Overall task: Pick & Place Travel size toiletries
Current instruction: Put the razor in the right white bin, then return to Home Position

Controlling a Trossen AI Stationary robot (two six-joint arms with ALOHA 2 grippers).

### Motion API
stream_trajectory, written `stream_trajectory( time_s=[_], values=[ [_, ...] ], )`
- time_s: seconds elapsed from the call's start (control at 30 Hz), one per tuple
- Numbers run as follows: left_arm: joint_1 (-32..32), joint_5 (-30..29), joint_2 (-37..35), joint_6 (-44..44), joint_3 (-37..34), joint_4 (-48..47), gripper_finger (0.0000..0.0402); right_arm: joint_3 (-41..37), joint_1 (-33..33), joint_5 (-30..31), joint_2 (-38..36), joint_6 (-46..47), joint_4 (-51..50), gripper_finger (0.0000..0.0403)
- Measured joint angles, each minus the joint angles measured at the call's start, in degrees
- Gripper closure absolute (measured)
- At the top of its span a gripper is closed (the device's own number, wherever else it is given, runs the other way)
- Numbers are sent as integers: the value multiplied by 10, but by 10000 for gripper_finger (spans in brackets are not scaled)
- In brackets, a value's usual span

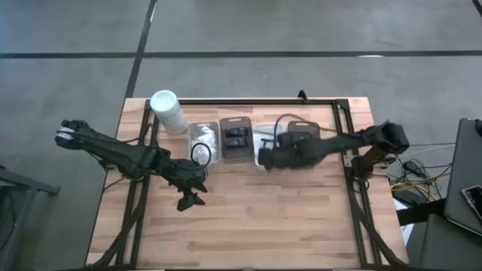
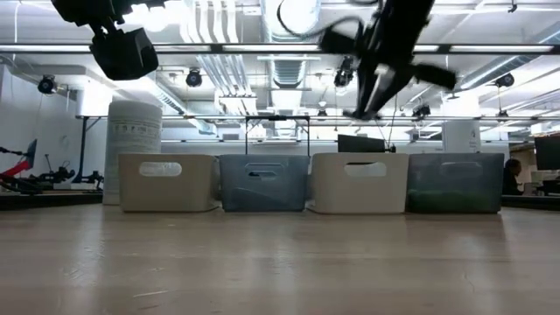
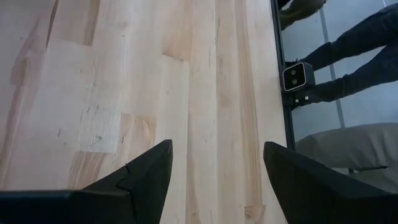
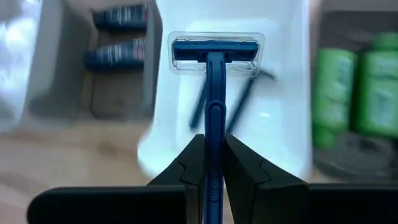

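Note:
My right gripper (image 4: 211, 158) is shut on a dark blue razor (image 4: 216, 51) whose head wears a clear cap. It hovers over the white tray (image 4: 283, 93), where more razors (image 4: 198, 109) lie. Green bottles (image 4: 354, 87) fill the brown tray (image 1: 301, 126). Black blocks (image 4: 118, 37) sit in the grey tray (image 1: 236, 140), and white packets (image 1: 202, 140) in the leftmost tray. In the high view the right gripper (image 1: 265, 157) is at the white tray's near end. My left gripper (image 3: 217, 168) is open above bare wood and shows in the high view (image 1: 188, 197) nearer the front edge. My right gripper pinches the razor's handle (image 4: 213, 124) between its two fingers. The handle runs along the fingers and the capped head (image 4: 216, 51) points away from the gripper. The razor is lifted clear above the white tray.
A tall white cylinder (image 1: 167, 111) stands at the row's left end. The four trays stand side by side along the far edge (image 2: 306, 182). Bare wooden table (image 1: 248, 218) stretches in front of them. A black frame (image 1: 350, 128) borders the table's edges.

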Motion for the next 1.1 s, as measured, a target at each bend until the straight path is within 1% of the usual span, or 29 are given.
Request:
stream_trajectory(
  time_s=[0.13, 0.2, 0.3, 0.4, 0.5, 0.63, 0.8, 1.0, 1.1],
  values=[
    [0, 0, 0, -3, 0, 0, 145, -56, -77, -36, -16, -70, 128, 369],
    [0, 0, 0, -7, 0, -1, 145, -71, -101, -47, -15, -87, 166, 369],
    [0, 0, 0, -16, 0, -1, 145, -81, -120, -55, 1, -98, 174, 368],
    [0, 0, 0, -21, 0, -1, 145, -84, -122, -61, 14, -111, 176, 353],
    [0, 0, 0, -22, 0, -1, 145, -85, -121, -61, 23, -111, 182, 320],
    [0, 0, 0, -24, 0, -1, 145, -86, -120, -60, 27, -112, 172, 263],
    [0, 0, 0, -30, 0, -1, 145, -80, -113, -51, 26, -137, 169, 197],
    [0, 0, 0, -40, 0, -1, 145, -63, -112, -48, 25, -158, 171, 141],
    [0, 0, 0, -54, 0, -1, 145, -44, -106, -27, 24, -187, 169, 121]
  ],
)
